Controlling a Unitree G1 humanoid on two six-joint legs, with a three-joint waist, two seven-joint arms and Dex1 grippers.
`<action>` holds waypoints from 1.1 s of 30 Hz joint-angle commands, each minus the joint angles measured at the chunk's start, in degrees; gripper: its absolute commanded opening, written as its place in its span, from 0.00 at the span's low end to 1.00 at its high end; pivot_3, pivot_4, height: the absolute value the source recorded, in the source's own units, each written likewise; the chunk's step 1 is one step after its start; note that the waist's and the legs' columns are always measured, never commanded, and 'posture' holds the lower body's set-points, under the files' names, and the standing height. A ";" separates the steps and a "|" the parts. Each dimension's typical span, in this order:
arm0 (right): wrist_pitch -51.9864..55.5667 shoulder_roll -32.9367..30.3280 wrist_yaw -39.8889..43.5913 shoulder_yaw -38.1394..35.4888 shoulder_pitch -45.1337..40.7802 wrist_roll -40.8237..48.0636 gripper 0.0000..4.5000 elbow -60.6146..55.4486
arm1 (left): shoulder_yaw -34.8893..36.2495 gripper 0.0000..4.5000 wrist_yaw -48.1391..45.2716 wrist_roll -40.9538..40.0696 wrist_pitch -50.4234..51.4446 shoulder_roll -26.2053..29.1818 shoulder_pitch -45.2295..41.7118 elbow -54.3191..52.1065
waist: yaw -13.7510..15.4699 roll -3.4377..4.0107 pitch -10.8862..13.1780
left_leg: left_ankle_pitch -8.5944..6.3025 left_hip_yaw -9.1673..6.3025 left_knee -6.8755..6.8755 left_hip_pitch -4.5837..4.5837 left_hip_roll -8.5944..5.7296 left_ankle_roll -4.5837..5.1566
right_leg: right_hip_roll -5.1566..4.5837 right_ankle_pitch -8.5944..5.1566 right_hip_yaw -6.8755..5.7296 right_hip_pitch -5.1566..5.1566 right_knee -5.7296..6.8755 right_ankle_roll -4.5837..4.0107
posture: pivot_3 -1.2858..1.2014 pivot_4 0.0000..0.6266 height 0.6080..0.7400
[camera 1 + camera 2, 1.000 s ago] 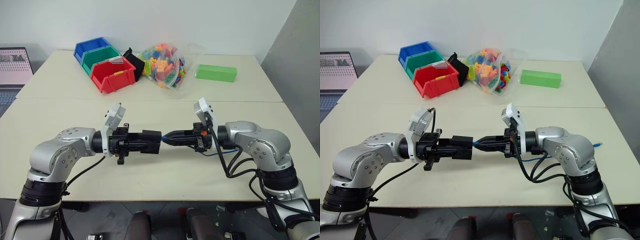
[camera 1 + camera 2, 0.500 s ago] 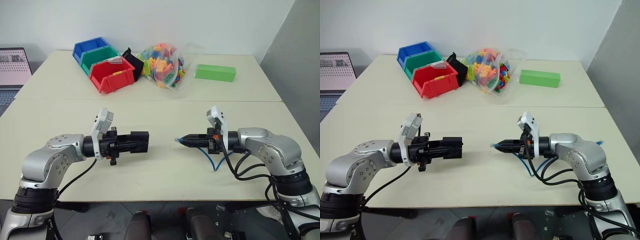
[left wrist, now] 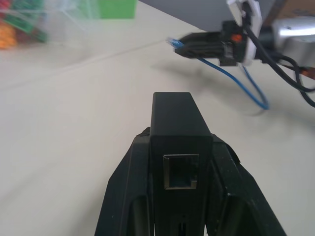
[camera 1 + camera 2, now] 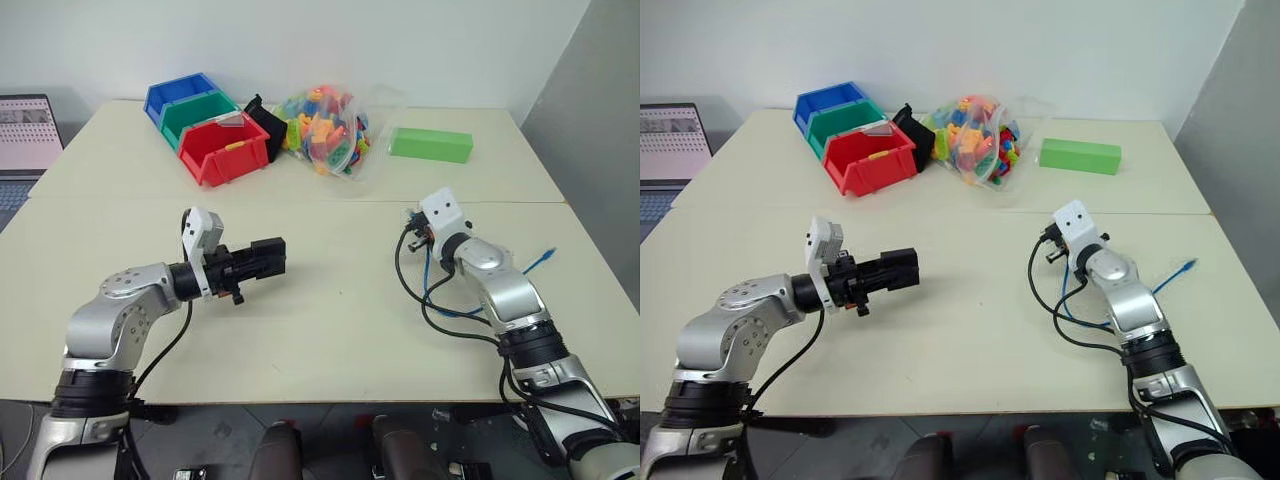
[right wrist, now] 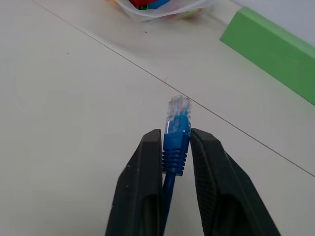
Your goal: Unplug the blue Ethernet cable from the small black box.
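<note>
Gripping the small black box (image 3: 178,129) in my left gripper (image 3: 179,162), my right gripper (image 5: 175,147) pinches the blue Ethernet cable (image 5: 176,135), unplugged, well apart.

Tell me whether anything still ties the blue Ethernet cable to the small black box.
Nothing visible. The blue Ethernet cable plug sits free in the right pincer; the small black box, in the left pincer, shows an empty port.

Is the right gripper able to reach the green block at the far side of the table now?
Probably not freely: the right gripper is shut on the blue Ethernet cable, though bare table lies before the green block.
</note>
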 commanded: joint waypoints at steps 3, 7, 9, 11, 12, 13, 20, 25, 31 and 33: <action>-1.25 -1.63 2.49 -3.41 -1.29 0.40 0.54 -6.80 | 1.49 0.18 6.90 5.67 -7.63 -3.24 -2.99 4.30 | 0.10 0.00 0.00 | 0.00 0.00 0.01 0.00 0.00 0.00 | 0.00 0.03 -0.01 0.00 0.01 -0.05 | 0.52 0.24 1.00; 1.95 -2.15 11.89 -4.05 0.07 7.80 0.60 -15.65 | 1.53 0.18 14.99 12.27 -15.19 -5.95 -5.52 10.08 | 0.25 0.00 0.00 | 0.00 -0.02 0.01 0.00 0.01 0.00 | 0.00 0.03 -0.05 0.01 0.01 -0.05 | 0.52 0.24 1.00; 5.03 -2.57 16.12 -3.78 0.80 11.76 0.60 -19.94 | 1.95 0.18 18.05 14.74 -19.93 -7.07 -6.83 13.40 | 0.19 0.00 0.00 | 0.00 -0.03 0.01 0.01 0.02 0.00 | 0.02 0.03 -0.06 0.01 0.01 -0.05 | 0.52 0.24 1.00; 10.40 -2.91 20.73 -3.32 1.16 17.78 0.60 -26.25 | 2.93 0.18 22.79 17.58 -25.82 -8.32 -8.39 18.76 | 0.39 0.00 0.00 | 0.00 -0.05 0.01 0.01 0.01 0.00 | 0.02 0.04 -0.07 0.03 0.02 -0.05 | 0.52 0.24 1.00; 12.32 -3.01 21.90 -3.38 1.18 19.64 0.60 -28.22 | 3.17 0.18 24.21 18.46 -27.77 -8.70 -8.84 20.53 | 0.39 0.00 0.00 | 0.00 -0.04 0.02 0.02 0.01 0.00 | 0.00 0.04 -0.09 0.04 0.02 -0.06 | 0.52 0.24 1.00; 14.09 -3.09 22.55 -3.41 1.00 21.01 0.60 -29.67 | 3.31 0.18 25.44 19.31 -29.65 -8.95 -9.12 22.13 | 0.30 0.00 0.00 | 0.00 -0.04 0.02 0.02 0.01 0.00 | 0.00 0.05 -0.10 0.04 0.02 -0.07 | 0.52 0.24 1.00; 21.91 -4.19 23.94 -0.13 -1.79 23.22 0.60 -33.96 | 4.16 0.18 28.40 20.90 -39.74 -11.36 -10.20 34.95 | 0.72 -0.01 -0.01 | 0.00 -0.03 0.05 0.01 -0.02 0.00 | -0.02 0.08 -0.24 0.06 0.02 -0.03 | 0.52 0.24 1.00; 22.17 -4.19 23.21 1.57 -2.94 21.70 0.60 -32.55 | 4.00 0.18 28.26 20.96 -42.26 -11.94 -10.41 40.57 | 0.76 -0.02 -0.01 | 0.00 -0.03 0.05 0.00 -0.02 0.00 | -0.02 0.09 -0.28 0.06 0.01 -0.02 | 0.52 0.24 1.00; 22.81 -4.20 23.06 1.57 -2.73 21.73 0.60 -33.02 | 4.83 0.49 25.35 18.95 -41.14 -12.16 -7.60 38.71 | 0.73 -0.02 -0.01 | 0.00 -0.04 0.05 0.01 -0.02 0.00 | -0.02 0.09 -0.30 0.06 0.02 -0.02 | 0.52 0.24 1.00; 22.88 -4.15 23.01 1.59 -2.74 21.74 0.60 -33.04 | 4.90 0.60 25.19 18.80 -39.94 -12.19 -6.19 36.79 | 0.63 -0.02 -0.01 | 0.00 -0.02 0.04 0.01 -0.01 0.00 | -0.02 0.09 -0.28 0.06 0.02 -0.02 | 0.52 0.24 1.00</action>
